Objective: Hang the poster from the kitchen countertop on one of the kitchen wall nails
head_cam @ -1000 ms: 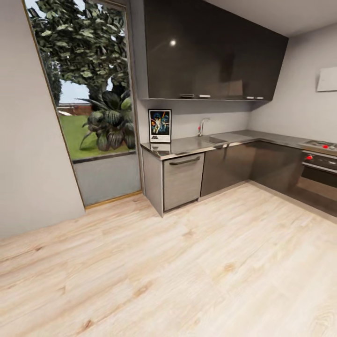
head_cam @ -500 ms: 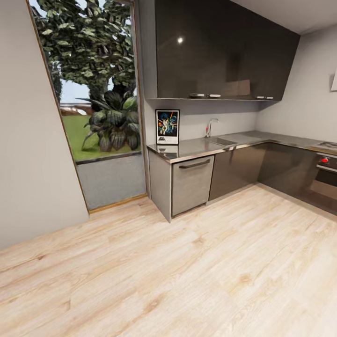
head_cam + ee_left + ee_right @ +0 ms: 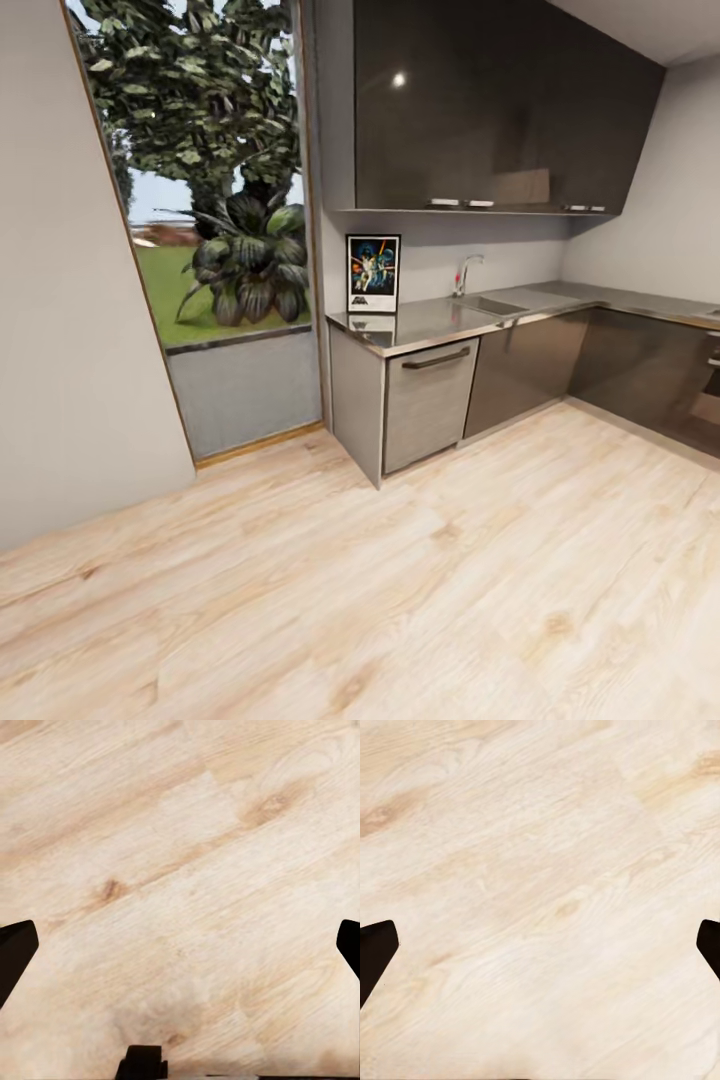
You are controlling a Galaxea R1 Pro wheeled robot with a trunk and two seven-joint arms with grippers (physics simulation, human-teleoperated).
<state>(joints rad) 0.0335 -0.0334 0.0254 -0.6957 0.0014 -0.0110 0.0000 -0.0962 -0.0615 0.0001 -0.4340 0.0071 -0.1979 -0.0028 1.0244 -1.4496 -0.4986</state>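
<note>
Rightward in view has shifted the black-framed Star Wars poster (image 3: 373,273), upright on the glossy light grey kitchen countertop, as the camera moved; both end effectors' fingers (image 3: 15,952) (image 3: 375,952) spread wide over pale wooden floor (image 3: 400,580).

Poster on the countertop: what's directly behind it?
The poster stands upright at the kitchen countertop's window end, against the plain grey wall. No nail visible around it; the wall patch it covers is hidden.

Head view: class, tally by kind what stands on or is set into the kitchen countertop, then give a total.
Poster: 1
Tap: 1
Sink: 1
Total: 3, all on the kitchen countertop
</note>
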